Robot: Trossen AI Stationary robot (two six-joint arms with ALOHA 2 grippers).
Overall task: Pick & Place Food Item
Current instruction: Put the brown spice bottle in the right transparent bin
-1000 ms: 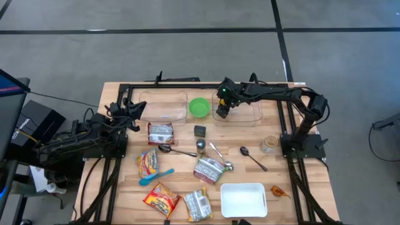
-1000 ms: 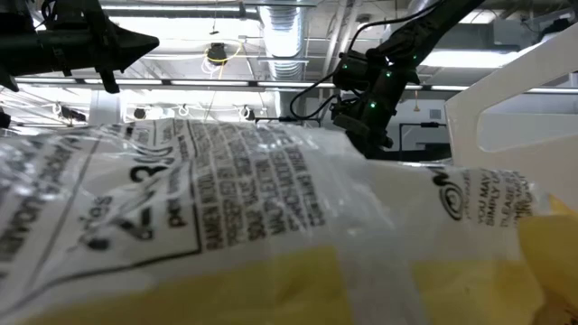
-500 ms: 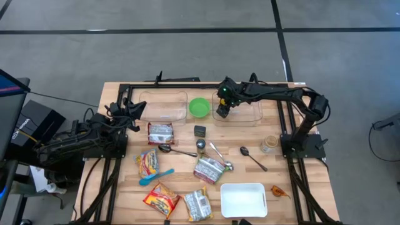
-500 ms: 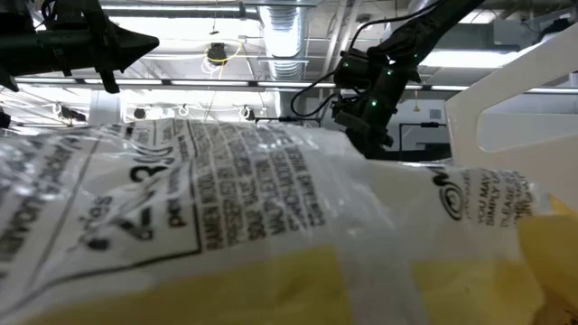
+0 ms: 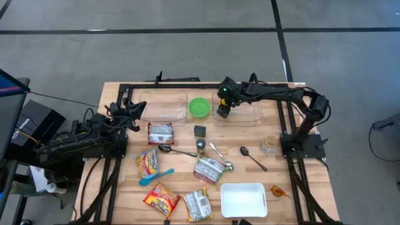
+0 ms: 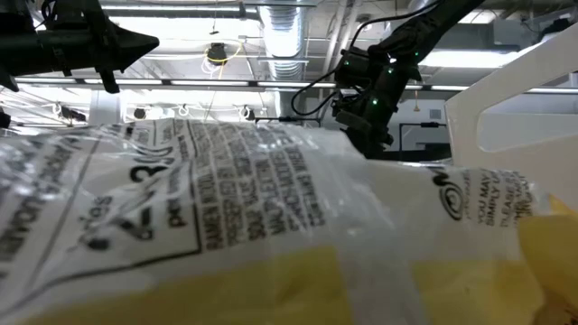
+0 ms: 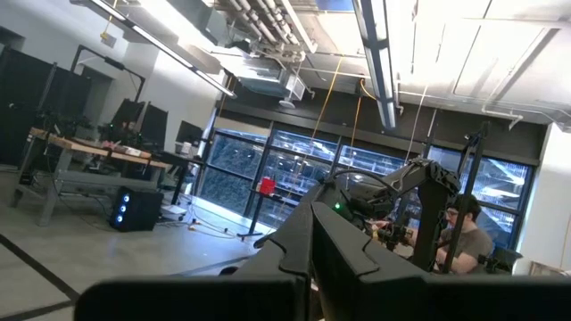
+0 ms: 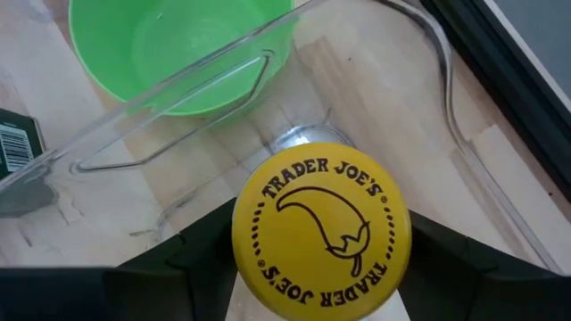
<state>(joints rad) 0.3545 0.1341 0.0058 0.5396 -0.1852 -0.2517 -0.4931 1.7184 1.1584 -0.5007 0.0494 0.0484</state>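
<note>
- Stillness: nothing is shifting across the last second; the right gripper is staying clamped on the jar over the clear bin, upper centre of the high view. Release looks imminent, I judge.
- Jar is showing a round yellow lid with dark lettering, beside the green bowl.
- Left gripper is waiting, fingers together, centre left.

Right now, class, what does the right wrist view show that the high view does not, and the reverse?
Only the right wrist view shows the yellow lid with its Trader Joe's print, gripped between the right pincer's fingers. Only the high view shows the snack packets, spoons, white tray and the waiting left pincer. Both show the green bowl and the clear bin.
</note>
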